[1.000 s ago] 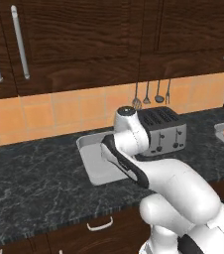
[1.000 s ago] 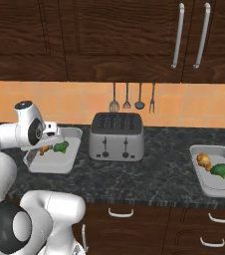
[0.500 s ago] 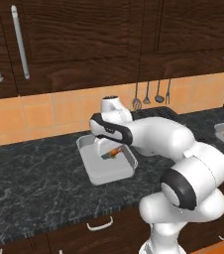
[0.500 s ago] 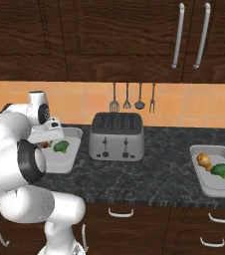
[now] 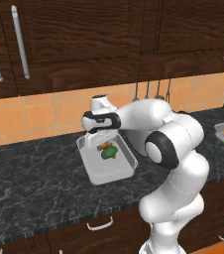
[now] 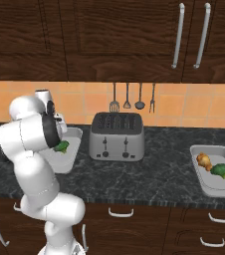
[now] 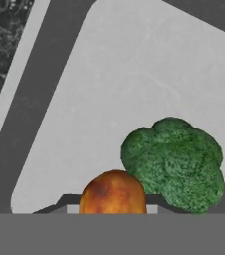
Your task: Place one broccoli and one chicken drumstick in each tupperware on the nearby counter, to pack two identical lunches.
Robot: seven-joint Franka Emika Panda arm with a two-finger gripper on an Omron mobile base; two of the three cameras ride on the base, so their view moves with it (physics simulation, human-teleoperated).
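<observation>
- Tool [image 5: 105,144] clamped on the drumstick [image 7: 113,193], over the near tub [image 5: 95,168] on the desk [image 5: 29,183].
- Broccoli [image 7: 176,164] already inside, just beside it.
- Risk: the drumstick's rounded, glossy skin could roll onto the bumpy florets or over the tub's low, smooth wall.
- Far tub [image 6: 204,180] already holds both items.

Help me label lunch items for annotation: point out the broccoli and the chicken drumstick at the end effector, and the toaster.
broccoli [image 7: 176,162]: hand view, middle of the green florets.
chicken drumstick [image 7: 113,193]: hand view, rounded browned end.
toaster [image 6: 117,142]: right base view, front face.
</observation>
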